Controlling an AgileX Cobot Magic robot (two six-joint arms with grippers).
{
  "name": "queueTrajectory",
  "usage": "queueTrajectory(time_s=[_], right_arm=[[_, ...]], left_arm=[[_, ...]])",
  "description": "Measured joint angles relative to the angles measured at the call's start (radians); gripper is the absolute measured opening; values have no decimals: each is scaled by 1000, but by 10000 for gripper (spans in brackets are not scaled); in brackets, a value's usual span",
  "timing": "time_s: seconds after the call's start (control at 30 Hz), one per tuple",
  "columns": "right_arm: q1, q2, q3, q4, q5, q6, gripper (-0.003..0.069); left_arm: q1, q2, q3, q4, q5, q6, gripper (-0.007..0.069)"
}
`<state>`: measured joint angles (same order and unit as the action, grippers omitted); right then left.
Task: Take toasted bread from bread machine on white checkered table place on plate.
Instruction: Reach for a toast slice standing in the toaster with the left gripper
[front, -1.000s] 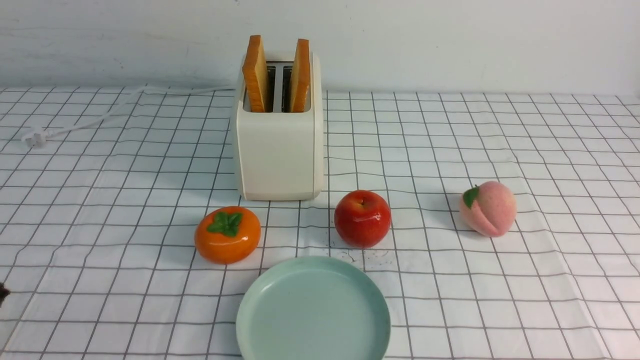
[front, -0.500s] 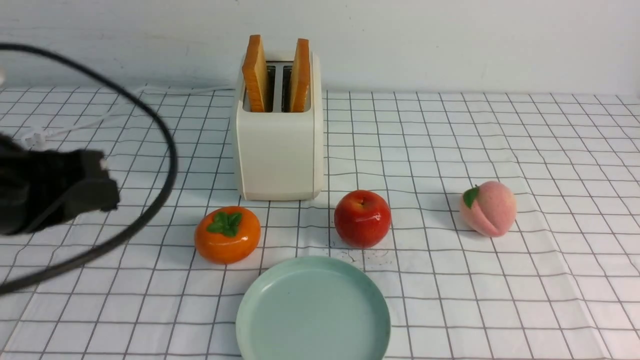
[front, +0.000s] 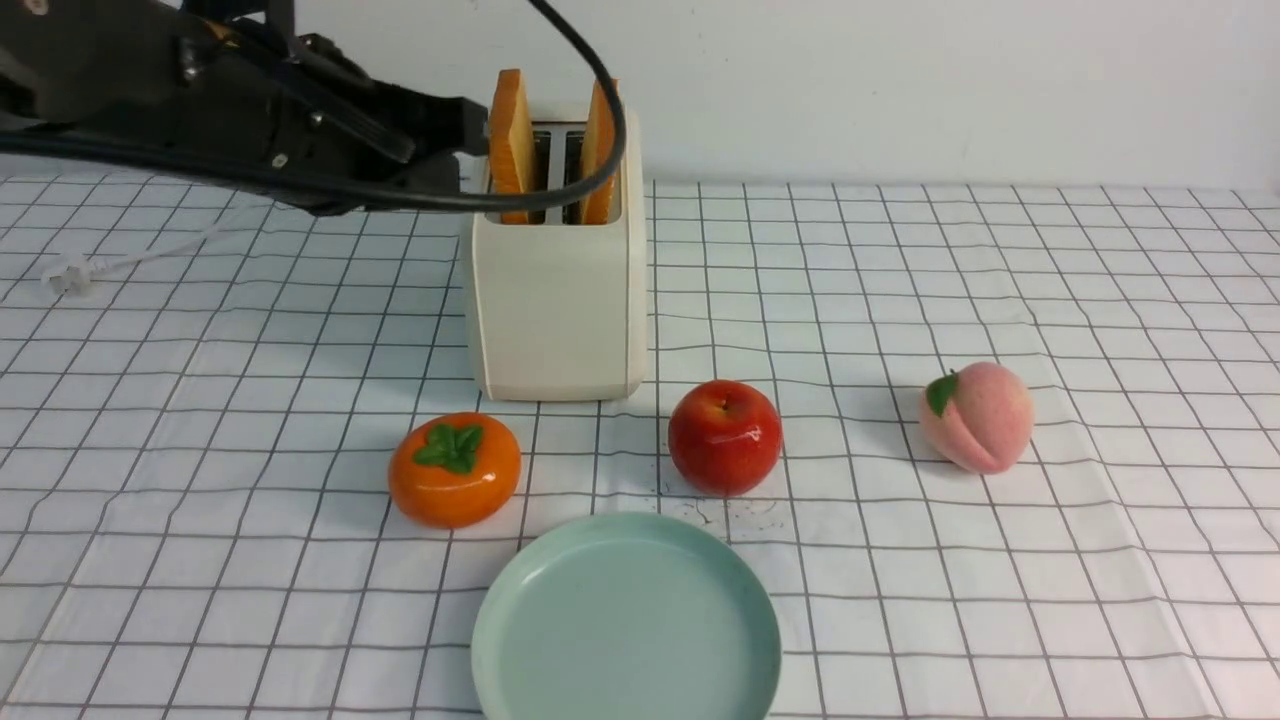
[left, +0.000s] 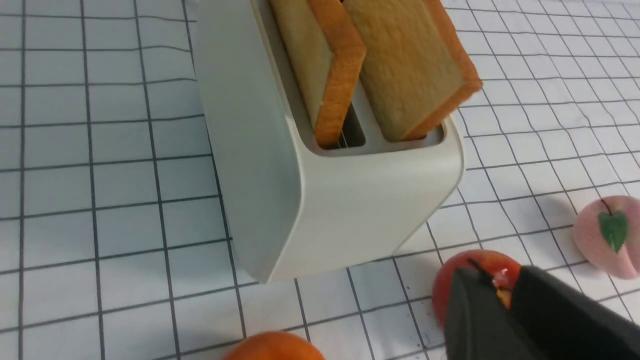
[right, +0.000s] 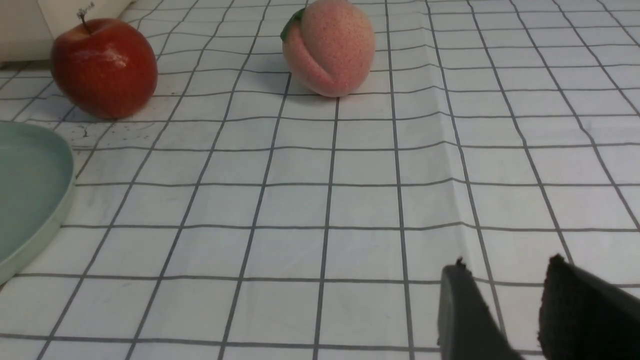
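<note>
Two slices of toasted bread stand upright in the bread machine (front: 555, 310) at the back of the white checkered table (front: 1000, 600): the left slice (front: 510, 140) and the right slice (front: 600, 140). The left wrist view looks down on the bread machine (left: 350, 200) and both slices (left: 325, 75). My left gripper (front: 470, 140) hovers at slot height just left of the left slice, not touching it. Its fingers are slightly open in the left wrist view (left: 492, 275). The mint-green plate (front: 626, 630) lies empty at the front. My right gripper (right: 505, 265) is open low over bare cloth, out of the front view.
An orange persimmon (front: 455, 468) and a red apple (front: 725, 437) stand between the bread machine and the plate, a pink peach well to their right. The white cord's plug (front: 70, 272) lies at the far left. The plate's rim (right: 25, 190) shows in the right wrist view.
My left arm has swept in from the left edge, risen and moved right, up to the left side of the bread machine's top. The toast, plate and fruit have not moved.
</note>
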<state>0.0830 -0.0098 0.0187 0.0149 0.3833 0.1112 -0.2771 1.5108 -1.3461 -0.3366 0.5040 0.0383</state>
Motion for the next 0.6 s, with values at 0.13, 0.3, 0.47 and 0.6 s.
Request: queueTrajectory(time_s=[0.13,0.3,0.47,0.6], right_arm=[[0,0,0,0,0,0,239],[0,0,0,0,0,0,239],[0,0,0,0,0,0,239],[0,0,8,-15,-75,9,239]], left_arm=[[-5,13,-1,2,-19,0,255],[-6,13,-2,2,-35,0,304],[-6,13,-3,2,-35,0,306],[-6,13,-3,2,-59,20,307]])
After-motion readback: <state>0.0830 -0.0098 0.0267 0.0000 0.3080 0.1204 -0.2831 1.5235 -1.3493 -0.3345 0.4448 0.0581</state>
